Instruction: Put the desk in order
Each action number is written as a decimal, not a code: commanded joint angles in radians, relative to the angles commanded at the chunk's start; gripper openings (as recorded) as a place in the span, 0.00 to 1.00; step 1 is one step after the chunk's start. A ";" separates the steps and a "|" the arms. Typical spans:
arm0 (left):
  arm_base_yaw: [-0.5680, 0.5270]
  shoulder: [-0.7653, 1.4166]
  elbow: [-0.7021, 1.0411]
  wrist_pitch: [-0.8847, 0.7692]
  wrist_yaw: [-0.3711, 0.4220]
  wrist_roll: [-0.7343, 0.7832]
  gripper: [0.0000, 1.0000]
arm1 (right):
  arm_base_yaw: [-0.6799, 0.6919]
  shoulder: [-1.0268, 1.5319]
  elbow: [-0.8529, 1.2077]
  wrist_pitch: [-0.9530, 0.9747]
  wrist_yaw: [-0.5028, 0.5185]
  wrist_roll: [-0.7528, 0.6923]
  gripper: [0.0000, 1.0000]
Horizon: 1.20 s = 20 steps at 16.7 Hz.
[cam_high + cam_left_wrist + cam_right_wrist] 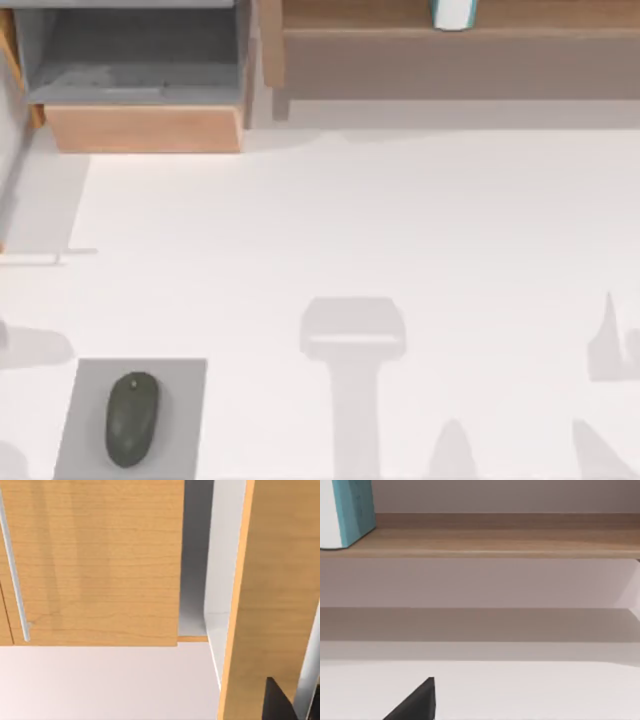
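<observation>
White desk surface (pixel 350 220) across most of the top view, from the middle band down to the lower edge. Lower left: grey mouse pad (pixel 85 430) with a dark computer mouse (pixel 132 419) resting on it. Upper left: open wooden drawer (pixel 140 128), grey inside. Upper right: wooden shelf (pixel 450 50) carrying a white and teal object (pixel 453 14). Left end effector (pixel 277 702) close to wooden panels; right end effector (pixel 417 702) above the surface, facing the shelf. Finger state of both: cannot tell.
</observation>
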 joint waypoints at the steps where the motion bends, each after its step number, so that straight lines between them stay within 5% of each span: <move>1: 0.000 0.000 0.000 0.000 0.000 0.000 0.00 | 0.000 0.000 0.000 0.000 0.000 0.000 1.00; 20: -0.109 0.104 0.221 -0.144 -0.115 -0.011 0.00 | 0.000 0.000 0.000 0.000 0.000 0.000 1.00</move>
